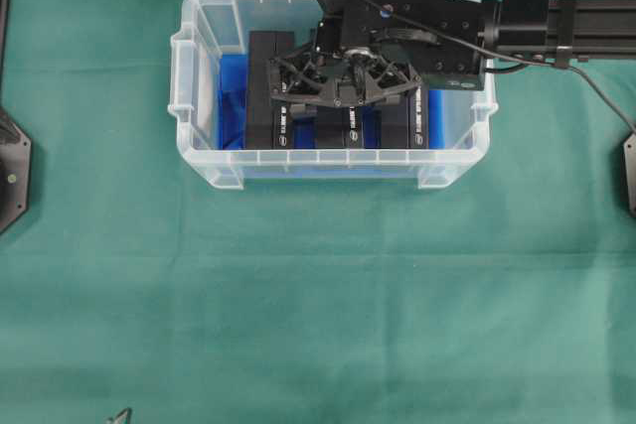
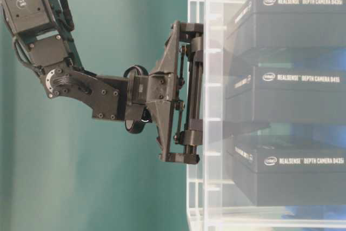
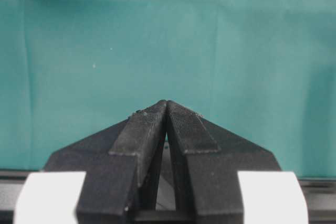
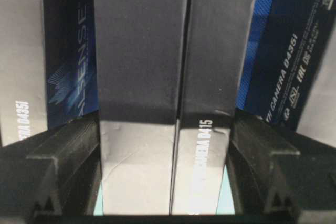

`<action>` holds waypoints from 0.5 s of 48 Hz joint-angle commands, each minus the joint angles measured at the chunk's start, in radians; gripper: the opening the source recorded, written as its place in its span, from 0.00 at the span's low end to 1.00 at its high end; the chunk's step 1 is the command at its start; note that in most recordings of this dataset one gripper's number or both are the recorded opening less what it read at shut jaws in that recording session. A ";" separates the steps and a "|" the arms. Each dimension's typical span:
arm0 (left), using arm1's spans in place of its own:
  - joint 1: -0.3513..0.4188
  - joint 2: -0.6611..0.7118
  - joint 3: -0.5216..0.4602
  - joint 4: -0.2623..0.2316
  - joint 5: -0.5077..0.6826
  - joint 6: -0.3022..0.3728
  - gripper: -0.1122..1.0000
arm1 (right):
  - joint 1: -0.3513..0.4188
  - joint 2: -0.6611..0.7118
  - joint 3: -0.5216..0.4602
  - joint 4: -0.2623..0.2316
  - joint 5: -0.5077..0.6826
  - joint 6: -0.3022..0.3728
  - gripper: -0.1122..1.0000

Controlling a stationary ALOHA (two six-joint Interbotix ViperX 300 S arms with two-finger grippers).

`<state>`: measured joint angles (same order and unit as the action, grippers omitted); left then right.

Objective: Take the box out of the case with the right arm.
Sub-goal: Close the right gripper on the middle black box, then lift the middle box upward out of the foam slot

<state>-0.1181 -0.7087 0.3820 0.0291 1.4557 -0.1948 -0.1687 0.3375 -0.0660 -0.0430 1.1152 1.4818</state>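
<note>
The clear case stands on the green cloth with a blue sheet on its bottom. Three black boxes stand in it side by side. My right gripper reaches down into the case over the middle box. In the right wrist view that box fills the space between the two fingers, which stand at its two sides, so the gripper is open around it. The box still stands down among its neighbours. My left gripper is shut on nothing, over bare green cloth.
The other two boxes stand close on either side of the middle one. The case walls ring the gripper. The right arm's black beam runs in from the right edge. Green cloth spreads in front of the case.
</note>
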 commanded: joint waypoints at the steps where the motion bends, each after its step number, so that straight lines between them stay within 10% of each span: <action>1: 0.008 0.000 -0.020 0.003 -0.003 0.002 0.12 | -0.005 -0.029 -0.040 -0.005 0.009 0.002 0.69; 24: 0.008 -0.003 -0.017 0.003 -0.005 0.002 0.12 | -0.005 -0.100 -0.195 -0.018 0.196 0.005 0.69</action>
<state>-0.1135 -0.7118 0.3820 0.0307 1.4557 -0.1948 -0.1718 0.2991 -0.2056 -0.0537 1.2824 1.4849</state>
